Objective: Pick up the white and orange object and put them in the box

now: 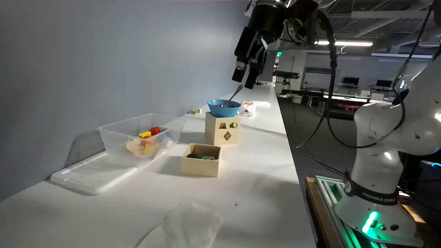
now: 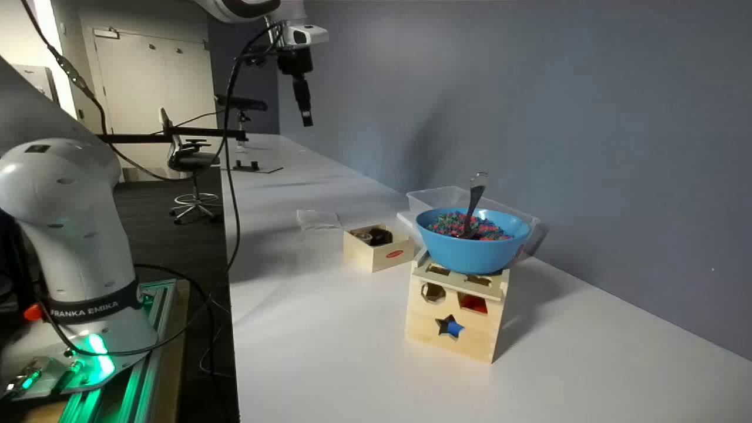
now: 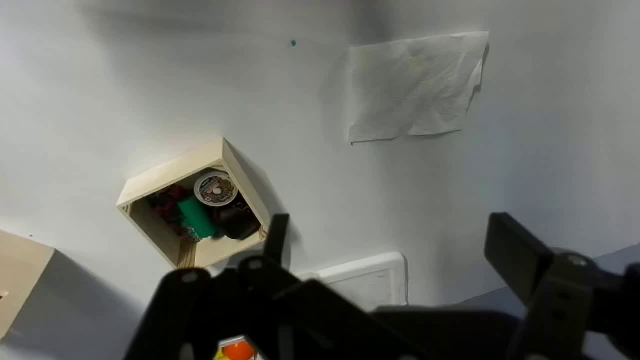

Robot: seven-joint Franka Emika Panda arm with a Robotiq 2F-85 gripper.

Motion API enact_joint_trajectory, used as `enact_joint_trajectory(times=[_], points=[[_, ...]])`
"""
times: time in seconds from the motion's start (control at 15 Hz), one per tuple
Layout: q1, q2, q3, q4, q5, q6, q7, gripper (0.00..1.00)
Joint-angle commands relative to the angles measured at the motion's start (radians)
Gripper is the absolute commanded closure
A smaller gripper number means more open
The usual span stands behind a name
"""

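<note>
The tan box [image 1: 200, 167] sits on the white table; it also shows in an exterior view [image 2: 385, 257] and in the wrist view [image 3: 172, 175]. Inside it are a green cylinder [image 3: 196, 217], a round white-rimmed pod [image 3: 216, 189] and dark items. The orange object [image 3: 239, 351] is partly hidden behind the gripper at the wrist view's bottom edge. Orange-red and yellow items show inside the transparent bin [image 1: 119, 136] in an exterior view. I cannot tell which thing is the white object. My gripper [image 1: 244, 81] is open and empty, high above the table; its fingers spread wide in the wrist view [image 3: 387, 225].
A white lid [image 1: 94, 175] lies partly under the bin by the wall. A wooden shape-sorter carton [image 2: 452, 317] carries a blue bowl [image 2: 473, 252] with a spoon [image 2: 473, 202]. A paper napkin [image 3: 415, 87] lies flat on the table.
</note>
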Motion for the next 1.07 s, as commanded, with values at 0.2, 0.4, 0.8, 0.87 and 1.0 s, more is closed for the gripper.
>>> enact_joint_trajectory(times=[0.2, 0.4, 0.8, 0.87, 1.0], points=[[0.000, 0.001, 0.000, 0.002, -0.001, -0.002, 0.000, 0.00], [0.000, 0.001, -0.001, 0.002, -0.001, -0.002, 0.000, 0.00], [-0.088, 0.023, -0.010, -0.006, -0.089, 0.080, 0.037, 0.00], [-0.108, 0.029, -0.013, -0.005, -0.114, 0.099, 0.041, 0.00], [-0.151, 0.060, -0.028, 0.006, -0.171, 0.145, 0.037, 0.00]])
